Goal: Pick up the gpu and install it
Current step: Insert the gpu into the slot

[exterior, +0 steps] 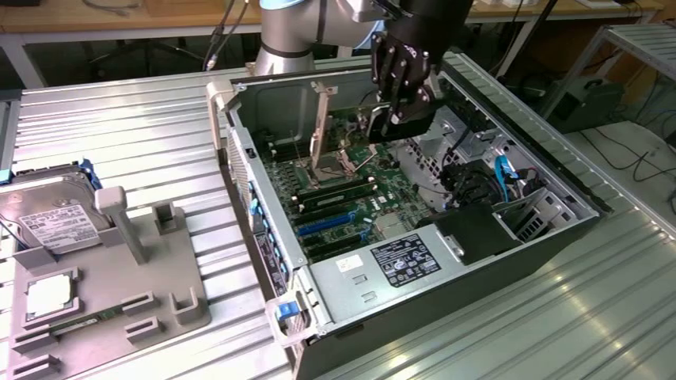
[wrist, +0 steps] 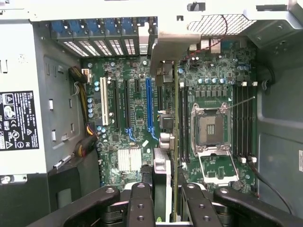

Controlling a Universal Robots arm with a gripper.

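My gripper [exterior: 400, 101] hangs over the open computer case [exterior: 245, 178], shut on the gpu [exterior: 408, 123], a thin black card held on edge above the motherboard [exterior: 349, 190]. In the wrist view the gpu [wrist: 168, 118] shows edge-on between the black fingers [wrist: 141, 201], with its silver bracket [wrist: 169, 45] at the far end near the case's rear slot covers. The card hovers between the long blue expansion slot [wrist: 149, 106] and the CPU socket [wrist: 208, 130], apart from the board.
The power supply [exterior: 407, 260] fills the case's near end, and drive bays with blue cables [exterior: 502, 178] line its right wall. At the exterior view's left, a grey fixture [exterior: 116, 293] carries a silver hard drive [exterior: 47, 218] and a green memory stick [exterior: 74, 323].
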